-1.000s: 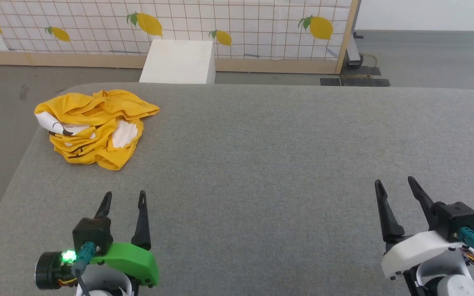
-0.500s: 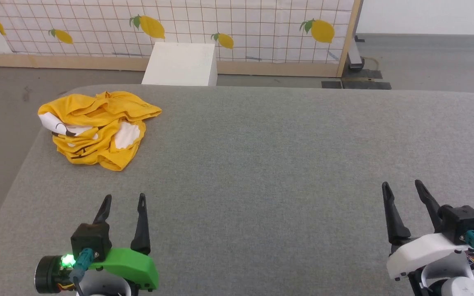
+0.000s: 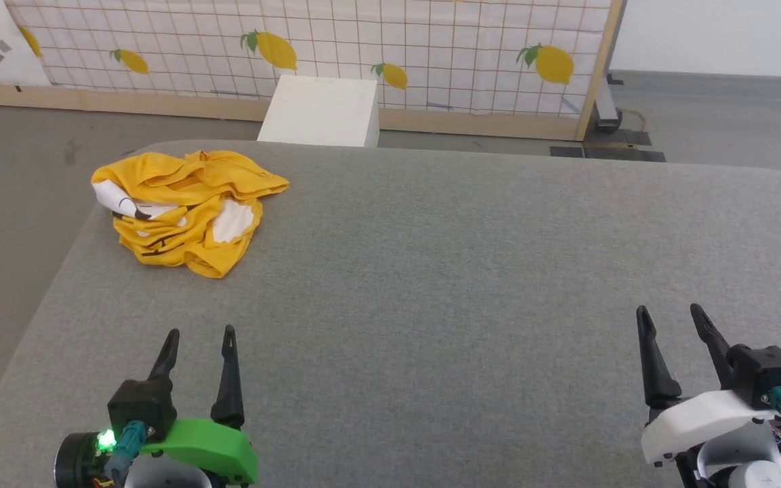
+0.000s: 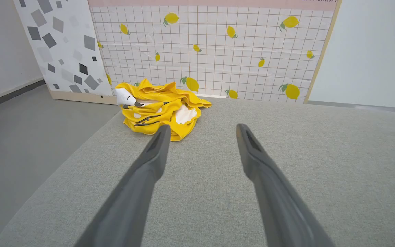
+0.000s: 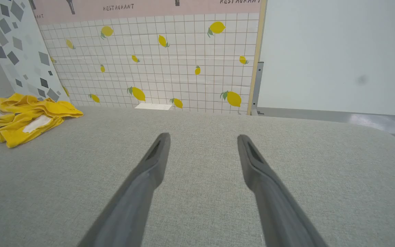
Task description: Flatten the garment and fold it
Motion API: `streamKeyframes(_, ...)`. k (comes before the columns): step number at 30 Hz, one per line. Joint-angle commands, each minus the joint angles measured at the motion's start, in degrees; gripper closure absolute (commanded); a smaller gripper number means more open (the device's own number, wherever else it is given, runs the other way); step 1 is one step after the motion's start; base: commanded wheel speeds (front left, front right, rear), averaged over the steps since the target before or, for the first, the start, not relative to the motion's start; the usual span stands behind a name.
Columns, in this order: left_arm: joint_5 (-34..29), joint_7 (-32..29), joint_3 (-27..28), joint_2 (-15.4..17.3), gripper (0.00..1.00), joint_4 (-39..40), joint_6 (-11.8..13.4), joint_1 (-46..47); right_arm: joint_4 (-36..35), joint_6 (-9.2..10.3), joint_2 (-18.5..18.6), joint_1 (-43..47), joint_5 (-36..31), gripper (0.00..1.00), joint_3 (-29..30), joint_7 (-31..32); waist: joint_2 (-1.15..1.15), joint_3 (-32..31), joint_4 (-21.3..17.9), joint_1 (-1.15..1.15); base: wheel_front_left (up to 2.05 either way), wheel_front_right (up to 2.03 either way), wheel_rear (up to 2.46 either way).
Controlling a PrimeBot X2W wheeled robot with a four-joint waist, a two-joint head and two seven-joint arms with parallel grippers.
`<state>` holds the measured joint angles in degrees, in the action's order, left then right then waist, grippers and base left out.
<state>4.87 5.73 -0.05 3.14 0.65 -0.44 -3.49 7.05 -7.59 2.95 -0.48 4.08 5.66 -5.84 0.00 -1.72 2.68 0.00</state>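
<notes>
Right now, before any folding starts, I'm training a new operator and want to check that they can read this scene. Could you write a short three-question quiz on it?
1. Fill in: the left tool and the right tool both stand ____.
2. In the head view, on which part of the table does the garment lie? A far left; B far right; C near middle.
3. True or false: the garment is already spread flat.

Key
1. open, with nothing held
2. A
3. false; it is a crumpled heap
</notes>
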Motion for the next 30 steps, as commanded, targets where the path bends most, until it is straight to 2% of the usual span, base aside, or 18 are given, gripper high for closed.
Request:
streamKeyframes(1,0.5,0.8,0.3,-0.1,0.00,-0.1,0.1,-0.9,0.5,0.04,0.0,0.3,0.0,0.00,0.2,-0.7,0.00,-0.4,0.7,0.00,0.00,0.00,0.00)
streamKeyframes(30,2.5,4.2,3.4,-0.2,0.00,0.4,-0.5,-3.4,5.9,0.06,0.0,0.4,2.2,0.00,-0.8,-4.1,0.00,-1.7,11.2,0.00,0.00,0.00,0.00)
